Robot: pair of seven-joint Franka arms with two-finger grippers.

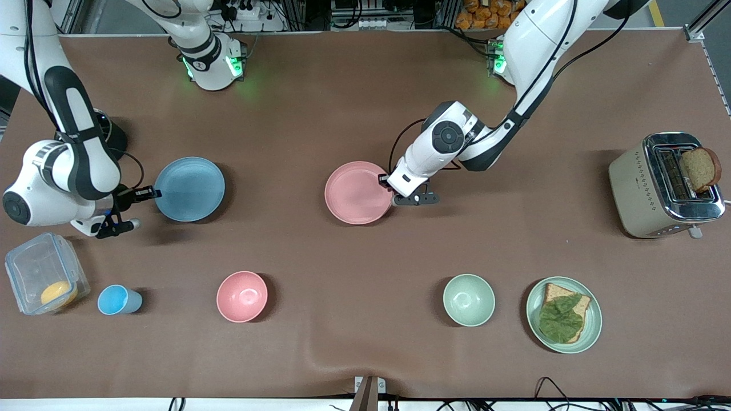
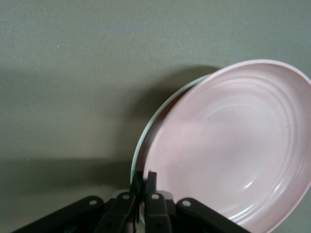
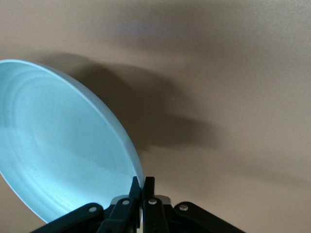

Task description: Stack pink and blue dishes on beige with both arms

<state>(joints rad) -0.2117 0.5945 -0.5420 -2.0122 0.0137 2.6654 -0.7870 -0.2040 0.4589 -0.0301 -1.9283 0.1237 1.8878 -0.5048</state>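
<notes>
Landmark: pink bowl (image 1: 241, 296), on the table (image 1: 365, 85) along the row nearest the front camera.

Toward the right arm's end from that bowl, over the table between it and the right arm's base: right gripper (image 1: 153, 193), fingers (image 3: 135, 187) pressed together on the rim of the blue plate (image 1: 191, 188). Held tilted, shadow thrown clear of it on the cloth.

Toward the left arm's end from the bowl, over the table between it and the left arm's base: left gripper (image 1: 386, 181), pinching the rim of the pink plate (image 1: 357, 192). Tilted too in the left wrist view. Just under it there, a second pale rim (image 2: 146, 133); cannot tell which plate.
</notes>
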